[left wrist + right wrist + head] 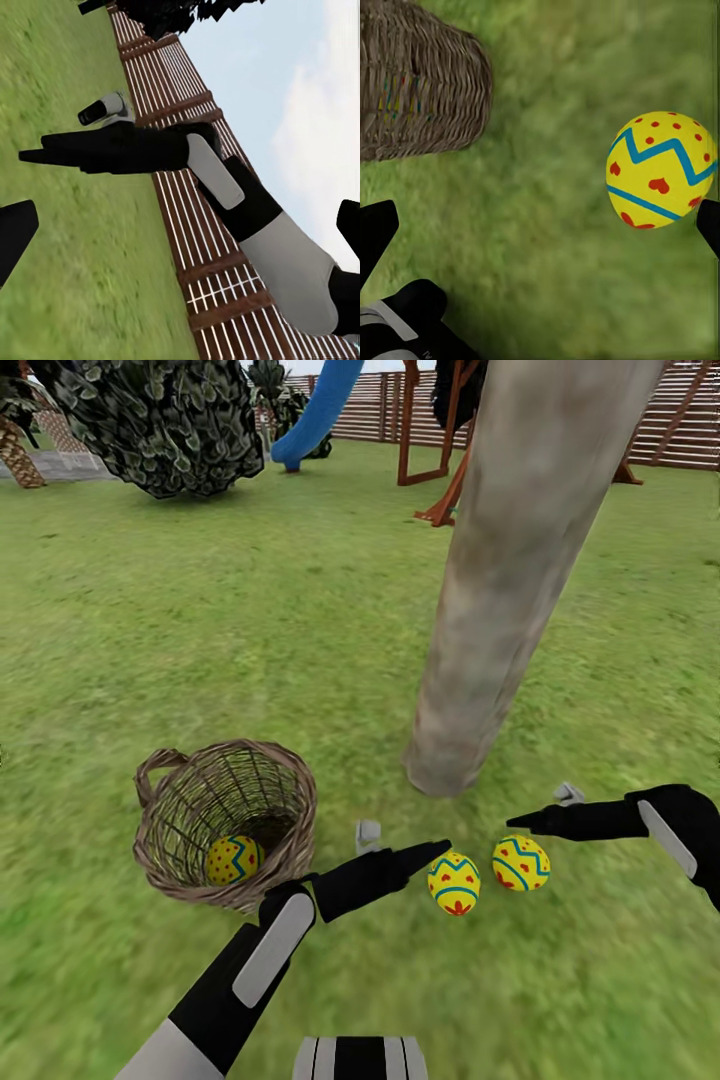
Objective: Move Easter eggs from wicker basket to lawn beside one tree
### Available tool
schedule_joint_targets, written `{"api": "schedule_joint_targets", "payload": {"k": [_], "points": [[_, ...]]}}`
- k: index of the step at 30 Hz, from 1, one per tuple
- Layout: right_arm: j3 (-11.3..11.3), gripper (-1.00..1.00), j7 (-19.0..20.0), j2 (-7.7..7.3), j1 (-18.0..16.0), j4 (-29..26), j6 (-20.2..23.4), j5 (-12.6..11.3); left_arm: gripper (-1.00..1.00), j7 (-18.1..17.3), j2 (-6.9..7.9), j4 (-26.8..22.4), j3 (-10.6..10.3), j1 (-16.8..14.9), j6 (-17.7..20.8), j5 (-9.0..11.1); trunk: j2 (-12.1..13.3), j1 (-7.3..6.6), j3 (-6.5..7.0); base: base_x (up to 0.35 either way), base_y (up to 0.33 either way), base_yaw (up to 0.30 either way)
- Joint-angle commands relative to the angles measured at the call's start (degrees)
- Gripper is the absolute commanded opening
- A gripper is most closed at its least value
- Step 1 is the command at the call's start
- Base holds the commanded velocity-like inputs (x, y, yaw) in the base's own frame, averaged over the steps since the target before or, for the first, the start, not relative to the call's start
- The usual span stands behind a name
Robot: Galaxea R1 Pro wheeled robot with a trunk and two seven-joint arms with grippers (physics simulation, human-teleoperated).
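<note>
Easter eggs, yellow with red dots and blue-green zigzags: two lie side by side on the mottled green lawn [300, 610], one [454, 882] just below the left jaws' tip, one [521, 862] just at its 3 o'clock, both at 6 o'clock of the thick grey-brown tree trunk [500, 580]. A third egg [233, 860] sits inside the brown open-weave wicker basket [170, 830] at 9 o'clock. Left jaws [425, 855] and right jaws [525, 821] hold nothing; open or closed, I cannot tell. A brown slat fence [690, 420] stands at 12 o'clock.
</note>
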Motion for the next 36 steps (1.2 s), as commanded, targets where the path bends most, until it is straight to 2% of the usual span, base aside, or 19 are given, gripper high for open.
{"api": "schedule_joint_targets", "payload": {"k": [1, 3, 7, 10, 13, 15, 17, 19, 21, 23, 24, 25, 29, 33, 36], "points": [[0.15, 1.00, -0.01, 0.02, -0.05, 0.35, 0.11, -0.10, 1.00, 0.02, 0.05, -0.42, -0.10, -0.03, 0.48, 0.52, 0.00, -0.03, 0.19, 0.000, 0.000, 0.000], [0.15, 1.00, -0.01, 0.05, -0.05, 0.51, 0.09, -0.10, 1.00, -0.22, 0.24, -1.94, -0.25, -0.03, 0.32, 0.53, 0.00, -0.03, 0.19, 0.000, 0.000, 0.000], [0.10, 1.00, 0.29, -0.02, -0.05, 0.52, 0.08, -0.12, 1.00, -1.72, 2.47, -5.92, -0.42, -0.01, -0.01, 0.61, 0.00, -0.03, 0.19, 0.000, 0.000, 0.000], [-0.16, 1.00, 0.42, -0.09, -0.05, 0.47, 0.11, -0.18, 1.00, -5.64, 2.94, -6.83, -0.46, 0.05, 0.15, 0.62, 0.00, -0.03, 0.19, 0.000, 0.000, 0.000], [-1.42, 1.00, 0.49, -0.11, -0.05, 0.43, 0.22, -0.19, 1.00, -8.69, 3.10, -7.57, -0.49, 0.06, 0.45, 0.62, 0.00, -0.03, 0.19, 0.000, 0.000, 0.000], [-2.36, 1.00, 0.50, -0.11, -0.05, 0.42, 0.32, -0.19, 1.00, -9.30, 3.23, -8.97, -0.49, 0.06, 0.68, 0.65, 0.00, -0.03, 0.19, 0.000, 0.000, 0.000], [-3.05, 1.00, 0.50, -0.11, -0.04, 0.26, 0.41, -0.17, 1.00, -9.59, 3.83, -11.04, -0.50, 0.06, 2.28, 0.69, 0.00, -0.03, 0.19, 0.000, 0.000, 0.000], [-3.34, 1.00, 0.55, -0.06, 0.09, -0.17, 0.56, -0.13, 1.00, -9.82, 4.48, -12.74, -0.36, 0.06, 6.21, 1.13, 0.00, -0.03, 0.19, 0.000, 0.000, 0.000], [-3.48, 1.00, 0.58, 0.07, 0.17, -0.51, 0.68, -0.11, 1.00, -10.51, 4.88, -13.66, 0.00, 0.06, 10.10, 2.53, 0.00, -0.03, 0.19, 0.000, 0.000, 0.000], [-3.52, 1.00, 0.59, 0.16, 0.19, -0.64, 0.74, -0.11, 1.00, -11.75, 5.24, -13.93, 0.20, 0.06, 11.36, 3.67, 0.00, -0.03, 0.19, 0.000, 0.000, 0.000], [-3.53, 1.00, 0.59, 0.19, 0.20, -0.67, 0.75, -0.11, 1.00, -12.64, 5.43, -14.02, 0.45, 0.06, 11.70, 4.06, 0.00, -0.03, 0.19, 0.000, 0.000, 0.000], [-3.54, 1.00, 0.59, 0.23, 0.21, -0.71, 0.72, -0.10, 1.00, -17.23, 6.29, -14.17, 3.43, 0.05, 12.26, 4.61, 0.00, -0.03, 0.19, 0.000, 0.000, 0.000], [-3.54, 1.00, 0.56, 0.24, 0.21, -0.65, 0.66, -0.08, 1.00, -22.98, 8.55, -14.09, 6.92, 0.19, 12.32, 4.72, 0.00, -0.03, 0.19, 0.000, 0.000, 0.000], [-3.54, 1.00, 0.51, 0.28, 0.21, -0.56, 0.46, -0.10, 1.00, -25.89, 9.52, -14.02, 7.88, 0.23, 12.24, 4.75, 0.00, -0.03, 0.19, 0.000, 0.000, 0.000], [-3.89, 1.00, 0.99, 0.25, 0.21, -0.59, 0.45, -0.17, 1.00, -26.52, 9.65, -13.75, 8.01, 0.26, 12.19, 4.80, 0.00, -0.03, 0.19, 0.000, 0.000, 0.000]]}}
